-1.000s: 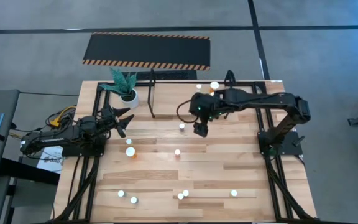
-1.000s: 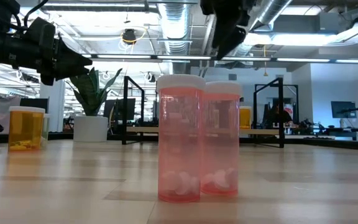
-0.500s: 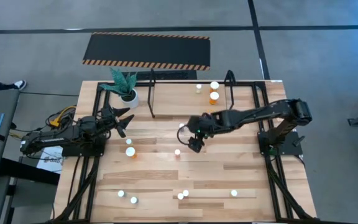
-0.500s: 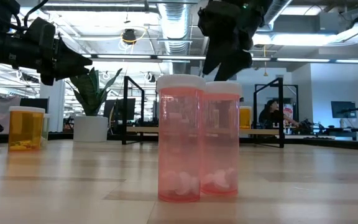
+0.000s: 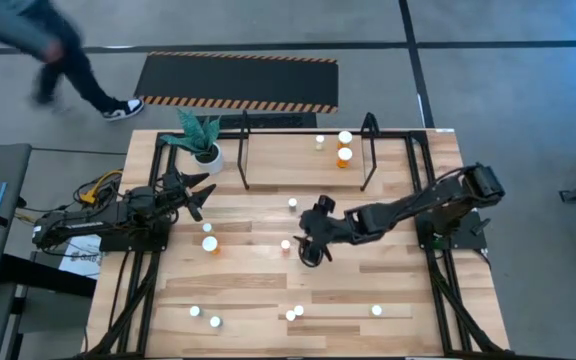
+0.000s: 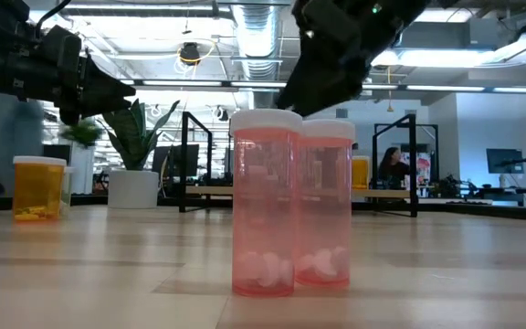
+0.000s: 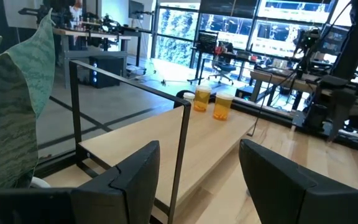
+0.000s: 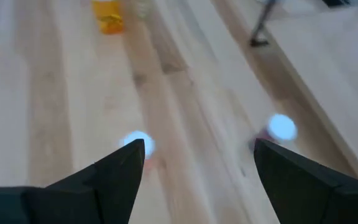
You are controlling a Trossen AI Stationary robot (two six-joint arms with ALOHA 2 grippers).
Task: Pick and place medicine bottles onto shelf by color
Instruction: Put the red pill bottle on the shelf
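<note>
The right gripper (image 5: 309, 250) hangs with fingers spread and empty over mid-table. An upright white-capped bottle (image 5: 286, 244) stands just to its left, outside the fingers. The left gripper (image 5: 196, 194), half spread and empty, waits near the plant (image 5: 200, 137).

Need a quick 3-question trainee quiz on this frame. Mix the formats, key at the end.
1. True or false: the right gripper is closed on a bottle.
2. Multiple choice: what colour are the two larger bottles standing on the shelf? A) orange B) pink C) blue
3. Fill in: in the low view, the two nearest bottles have ____ bodies and white caps.

Key
1. False. Its fingers are open and empty, over the middle of the table, beside a small bottle. The left gripper waits open at the table's left side.
2. A
3. pink
</note>
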